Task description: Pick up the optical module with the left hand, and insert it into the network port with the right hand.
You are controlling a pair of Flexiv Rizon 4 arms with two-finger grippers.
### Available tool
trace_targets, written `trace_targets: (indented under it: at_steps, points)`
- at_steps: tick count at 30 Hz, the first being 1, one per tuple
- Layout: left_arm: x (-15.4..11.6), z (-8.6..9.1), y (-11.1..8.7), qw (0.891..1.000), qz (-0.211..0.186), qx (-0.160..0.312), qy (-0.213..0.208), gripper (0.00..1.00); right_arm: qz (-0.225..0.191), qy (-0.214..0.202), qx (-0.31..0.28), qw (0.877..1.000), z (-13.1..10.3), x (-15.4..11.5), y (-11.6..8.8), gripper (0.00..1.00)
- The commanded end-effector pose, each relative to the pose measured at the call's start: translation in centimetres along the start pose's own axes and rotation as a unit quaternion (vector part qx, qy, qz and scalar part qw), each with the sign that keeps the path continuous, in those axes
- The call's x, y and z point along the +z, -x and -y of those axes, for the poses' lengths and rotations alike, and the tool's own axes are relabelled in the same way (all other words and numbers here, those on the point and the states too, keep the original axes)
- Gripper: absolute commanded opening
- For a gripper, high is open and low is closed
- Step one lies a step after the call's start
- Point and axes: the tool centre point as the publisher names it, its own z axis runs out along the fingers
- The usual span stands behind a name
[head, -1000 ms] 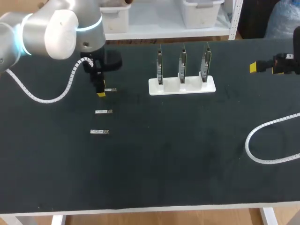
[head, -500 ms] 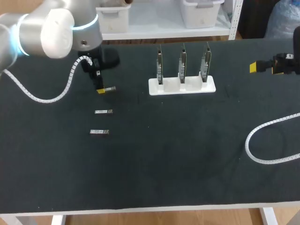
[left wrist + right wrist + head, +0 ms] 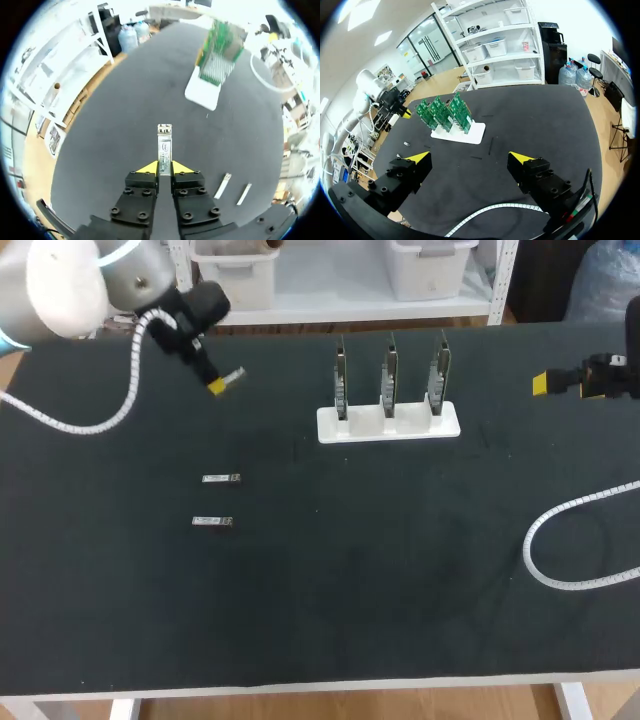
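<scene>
**Head view: module held aloft over the far left corner, handover not yet made**

The left gripper (image 3: 217, 386) hangs above the tabletop (image 3: 400, 570) near its far left corner. In the left wrist view its fingers are closed nearly together on the module (image 3: 164, 145). They pinch only the near end, so most of the module juts out ahead of the tips. The right gripper (image 3: 472, 160) waits by the right edge with its fingers spread wide and nothing between them.

Risks, as I judge them:
- With so short a bite, the module could pivot or slip when the right gripper takes it.
- A skewed regrip would bring it to the port crooked, and it could jam or scrape.
- The 3 boards (image 3: 389, 375) stand thin and upright in a white stand (image 3: 388, 422), which looks light, so a hard push could tip or slide it.
- I cannot make out the port itself from here.

The surface is a dark matte mat. The stand sits at the far middle. 2 spare modules (image 3: 220, 478) lie flat toward the left edge. A white coiled cable (image 3: 530, 558) loops onto the tabletop by the right edge and could snag as that arm reaches across.
</scene>
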Motion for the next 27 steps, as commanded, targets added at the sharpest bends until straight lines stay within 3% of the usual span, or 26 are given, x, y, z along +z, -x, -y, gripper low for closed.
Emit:
trace_targets:
  at_steps: [1,8,12,20,27]
  points:
    - [-3.3,1.6,-0.3,0.986,0.162,-0.039,0.017,0.00,0.000,0.000,0.000,1.000,0.0,0.0,0.0,1.00]
    - [-7.6,3.0,1.6,0.953,0.294,-0.070,-0.011,0.00,0.000,0.000,0.000,1.000,0.0,0.0,0.0,1.00]
    - [-9.2,4.3,2.6,0.935,0.346,-0.075,-0.031,0.00,0.000,0.000,0.000,1.000,0.0,0.0,0.0,1.00]
    - [-11.1,5.8,3.7,0.898,0.422,-0.110,-0.062,0.00,0.000,0.000,0.000,1.000,0.0,0.0,0.0,1.00]
    - [-12.7,6.6,4.0,0.859,0.483,-0.139,-0.098,0.00,0.000,0.000,0.000,1.000,0.0,0.0,0.0,1.00]
